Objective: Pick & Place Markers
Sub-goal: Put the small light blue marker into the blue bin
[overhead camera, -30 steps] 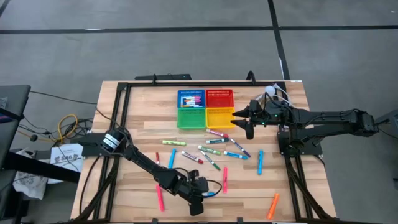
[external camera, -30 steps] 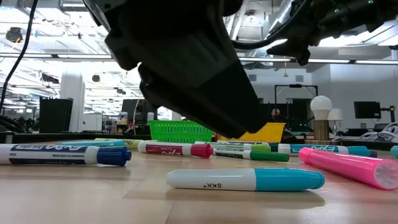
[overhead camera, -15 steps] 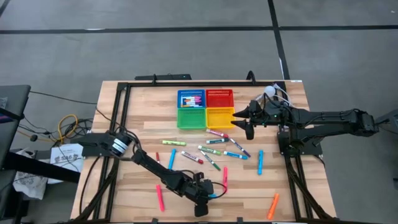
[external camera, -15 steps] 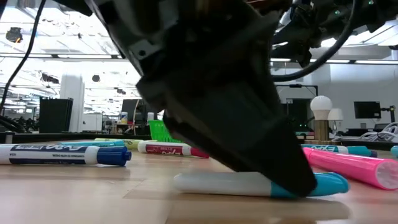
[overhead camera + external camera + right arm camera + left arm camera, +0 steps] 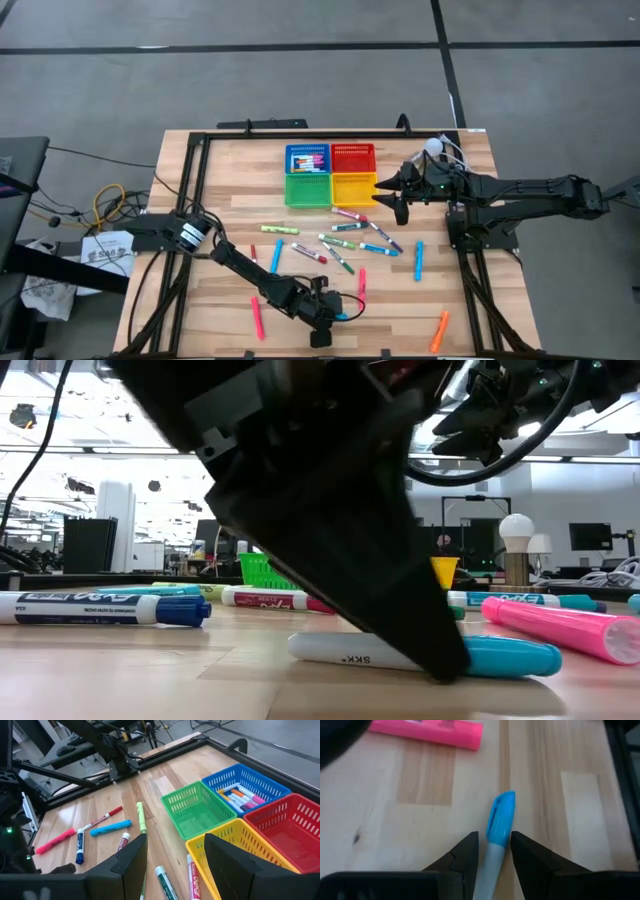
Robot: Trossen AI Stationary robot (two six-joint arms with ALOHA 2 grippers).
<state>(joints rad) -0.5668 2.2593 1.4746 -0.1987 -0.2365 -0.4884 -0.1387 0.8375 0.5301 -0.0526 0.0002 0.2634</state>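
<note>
Fingers of the left gripper (image 5: 494, 851) straddle the blue-capped marker (image 5: 496, 836), apart; centre, then clamp squarely before lifting.

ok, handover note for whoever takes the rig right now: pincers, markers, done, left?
Left pincer: down at the table's near edge, fingers either side of the blue-capped white marker, which lies on the wood; contact unclear.
Right pincer: open, empty, hovering by the yellow basket.
Done: several markers in the blue basket.
Left: many loose markers mid-table, plus a pink marker and an orange marker near the front edge. Green basket and red basket look empty.
</note>
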